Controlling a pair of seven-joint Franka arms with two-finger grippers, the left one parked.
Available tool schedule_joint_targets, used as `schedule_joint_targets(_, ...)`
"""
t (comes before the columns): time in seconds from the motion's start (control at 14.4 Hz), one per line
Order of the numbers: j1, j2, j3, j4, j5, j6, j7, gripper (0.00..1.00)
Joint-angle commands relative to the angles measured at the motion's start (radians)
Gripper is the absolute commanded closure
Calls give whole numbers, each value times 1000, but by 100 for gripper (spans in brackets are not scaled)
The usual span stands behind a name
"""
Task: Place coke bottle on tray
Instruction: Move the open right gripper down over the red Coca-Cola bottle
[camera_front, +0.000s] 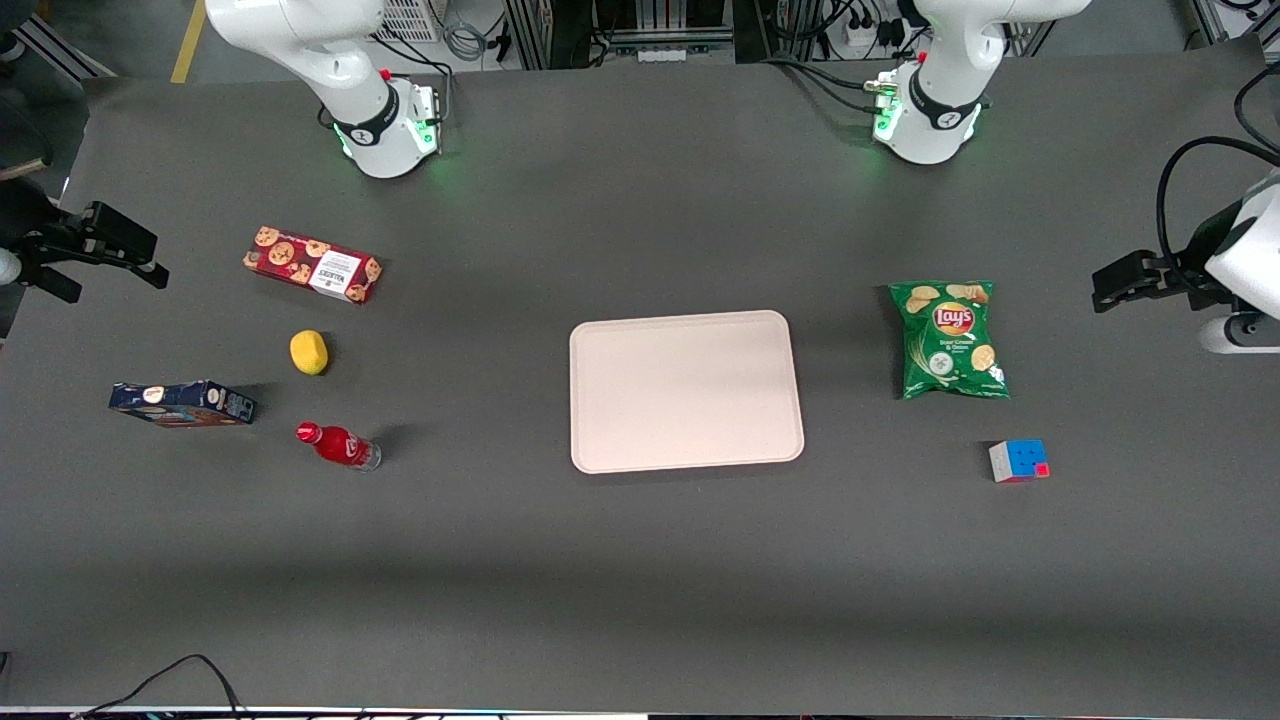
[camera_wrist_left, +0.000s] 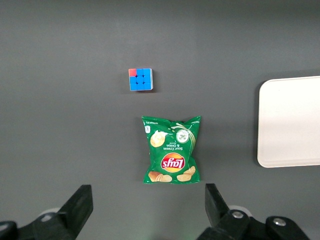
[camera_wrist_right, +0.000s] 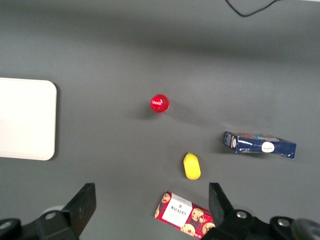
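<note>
Right wrist view shows the gripper (camera_wrist_right: 150, 210) wide open and empty, high above the counter (camera_front: 640, 560) — the small red-capped plastic coke bottle (camera_wrist_right: 159, 103) stands upright, well apart from the pale beige rectangular tray (camera_wrist_right: 25, 120)

Front overhead, wrists downward, sharing tray (camera_front: 686, 390).

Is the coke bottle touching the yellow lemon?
Apart. The front view shows bare table between the coke bottle and lemon; the gripper is away from both.

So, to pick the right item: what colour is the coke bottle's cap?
Red, clearest in the right wrist view: coke bottle. The gripper is open above the table.
</note>
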Motion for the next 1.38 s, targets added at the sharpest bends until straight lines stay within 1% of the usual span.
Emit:
schedule_joint_targets(0.0, -3, 20, 1, 31, -11, -46, 10, 0)
schedule_joint_targets(0.07, -1, 20, 2, 29, -11, -69, 13, 0)
schedule_joint_targets(0.21, 0, 28, 14, 41, -11, -69, 22, 0)
schedule_joint_targets(0.35, 15, 63, 16, 48, -2, -29, 22, 0)
schedule_joint_targets(0.42, 20, 91, 31, 45, -3, 13, 25, 0)
schedule_joint_targets(0.48, 19, 127, 66, 40, -5, 55, 28, 0)
schedule_joint_targets(0.55, 18, 184, 83, 35, -11, 110, 46, 0)
schedule_joint_targets(0.69, 18, 258, 97, 5, -14, 210, 48, 0)
schedule_joint_targets(0.76, 18, 273, 99, -30, -17, 263, 48, 0)
schedule_joint_targets(0.83, 20, 290, 105, -64, -47, 317, 48, 0)
schedule_joint_targets(0.9, 19, 310, 111, -90, -92, 362, 46, 0)
schedule_joint_targets(0.97, 18, 325, 116, -115, -109, 386, 45, 0)
schedule_joint_targets(1.11, 15, 347, 116, -164, -112, 437, 42, 0)
schedule_joint_targets(1.32, 3, 350, 116, -256, -115, 567, 34, 0)
